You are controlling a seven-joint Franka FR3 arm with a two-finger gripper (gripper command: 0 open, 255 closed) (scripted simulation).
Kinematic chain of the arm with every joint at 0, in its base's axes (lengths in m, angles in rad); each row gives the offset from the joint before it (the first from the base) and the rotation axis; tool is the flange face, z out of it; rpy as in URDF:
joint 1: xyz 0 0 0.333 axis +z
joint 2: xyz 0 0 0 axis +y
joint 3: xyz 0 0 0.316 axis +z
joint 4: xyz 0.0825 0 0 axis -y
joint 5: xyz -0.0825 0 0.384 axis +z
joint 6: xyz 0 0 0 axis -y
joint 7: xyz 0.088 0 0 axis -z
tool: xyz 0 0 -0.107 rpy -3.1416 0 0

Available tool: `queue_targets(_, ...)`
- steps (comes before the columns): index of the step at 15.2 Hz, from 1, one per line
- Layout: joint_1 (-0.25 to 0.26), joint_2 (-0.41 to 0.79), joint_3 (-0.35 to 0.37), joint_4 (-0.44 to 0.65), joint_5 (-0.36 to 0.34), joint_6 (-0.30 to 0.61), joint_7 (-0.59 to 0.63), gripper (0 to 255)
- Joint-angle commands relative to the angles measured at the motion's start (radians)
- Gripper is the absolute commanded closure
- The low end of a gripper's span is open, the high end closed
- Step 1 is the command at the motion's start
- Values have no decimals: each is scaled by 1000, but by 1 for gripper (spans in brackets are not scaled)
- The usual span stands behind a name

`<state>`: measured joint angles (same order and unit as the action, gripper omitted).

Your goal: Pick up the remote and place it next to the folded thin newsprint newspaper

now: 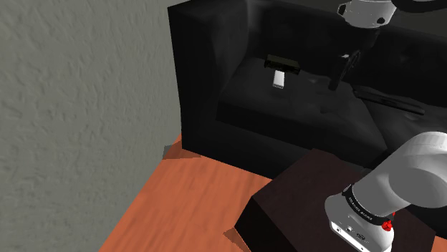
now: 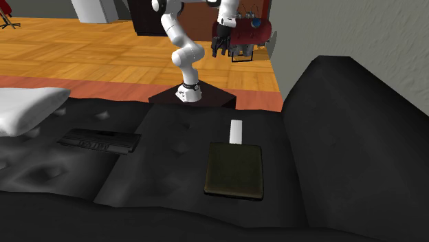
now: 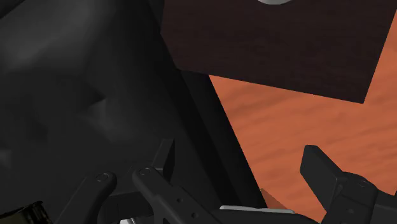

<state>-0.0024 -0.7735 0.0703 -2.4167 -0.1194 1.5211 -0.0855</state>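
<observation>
A slim white bar-shaped remote (image 2: 236, 130) is seen lying flat on the seat of a black cushioned sofa (image 2: 344, 124). It is set just beside a dark olive folded newspaper (image 2: 234, 170), at the newspaper's edge nearer the robot, and whether the 2 are touching cannot be told. In the shoulder view the remote is placed just below the newspaper, on the cushion next to the sofa's left armrest. The all-black gripper (image 1: 335, 84) is held in the air above the seat, well apart from the remote and to its right in that view. It is found between the remote and a long flat black slab with a keyed surface (image 2: 98, 142), which lies on the next cushion. The 2 fingers (image 3: 326, 177) are spread wide and nothing is clasped between them. Beyond them in the wrist view, the sofa's front edge, the reddish wooden floor (image 1: 186, 200) and the dark brown box stand (image 1: 301, 193) are seen. A white pillow (image 2: 27, 106) is laid on the sofa at the second exterior view's left, and a grey textured wall (image 1: 79, 79) is seen beside the sofa.
</observation>
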Motion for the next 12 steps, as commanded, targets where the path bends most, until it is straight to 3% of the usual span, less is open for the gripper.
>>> queue_targets(1,0,0,0,0,0,0,0,0)
queue_targets(12,-105,404,-50,157,11,259,161,0)
